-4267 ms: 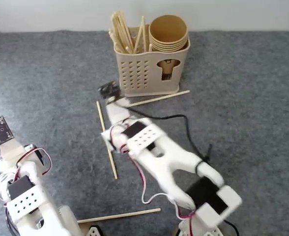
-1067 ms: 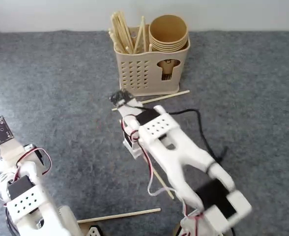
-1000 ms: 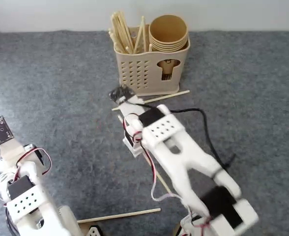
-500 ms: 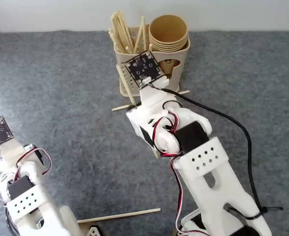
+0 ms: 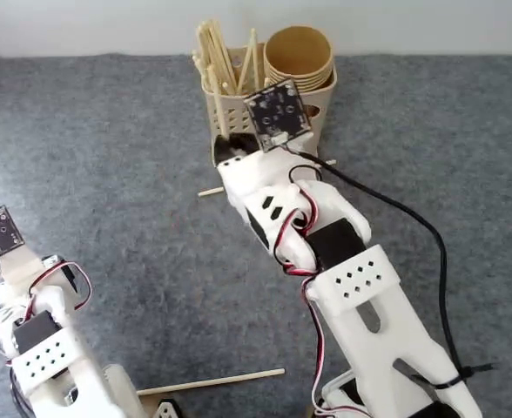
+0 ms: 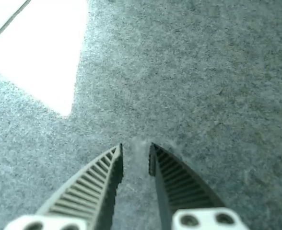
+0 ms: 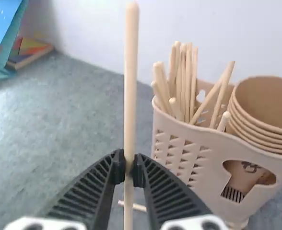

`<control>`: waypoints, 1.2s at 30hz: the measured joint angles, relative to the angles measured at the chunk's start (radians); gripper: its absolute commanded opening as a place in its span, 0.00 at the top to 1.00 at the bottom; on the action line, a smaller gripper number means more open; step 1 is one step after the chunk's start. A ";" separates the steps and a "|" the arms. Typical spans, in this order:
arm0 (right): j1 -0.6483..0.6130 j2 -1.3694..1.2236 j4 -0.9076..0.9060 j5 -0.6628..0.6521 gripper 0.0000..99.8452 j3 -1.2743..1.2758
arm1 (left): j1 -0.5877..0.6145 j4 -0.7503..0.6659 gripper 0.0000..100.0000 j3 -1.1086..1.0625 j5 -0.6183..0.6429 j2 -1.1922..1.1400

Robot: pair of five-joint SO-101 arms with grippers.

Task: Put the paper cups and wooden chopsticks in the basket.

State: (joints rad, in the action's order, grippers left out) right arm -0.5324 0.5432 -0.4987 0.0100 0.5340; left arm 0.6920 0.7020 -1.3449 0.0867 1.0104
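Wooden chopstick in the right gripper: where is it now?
The wooden chopstick stands upright, clamped in the right gripper, just in front of the beige perforated plastic basket.

The basket (image 5: 324,103) stood at the back of the desk (image 5: 99,165), paper cups (image 5: 299,54) stacked in its right compartment and a bundle of chopsticks (image 5: 224,54) standing in its left. Just before its left side the right hand (image 7: 126,171) held an upright chopstick (image 7: 131,91), while a lying chopstick (image 5: 211,190) stretched across the desk in front of the basket, partly under the right arm (image 5: 360,287). A loose chopstick (image 5: 211,381) lay near the front edge, with the left hand (image 6: 135,148) over the desk's front left.
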 measured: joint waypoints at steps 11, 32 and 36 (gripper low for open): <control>0.032 0.000 0.640 0.000 0.99 0.170 | 0.000 0.000 0.91 0.000 0.000 0.000; 0.157 -0.315 0.933 0.000 0.99 -0.054 | 0.000 0.000 0.91 0.000 0.000 0.000; 0.150 -0.404 0.933 0.000 0.99 -0.084 | 0.000 0.000 0.91 0.000 0.000 0.000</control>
State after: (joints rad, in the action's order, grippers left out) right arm -0.3821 0.1396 0.4342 0.0100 0.4496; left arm 0.6920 0.7020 -1.3449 0.0867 1.0104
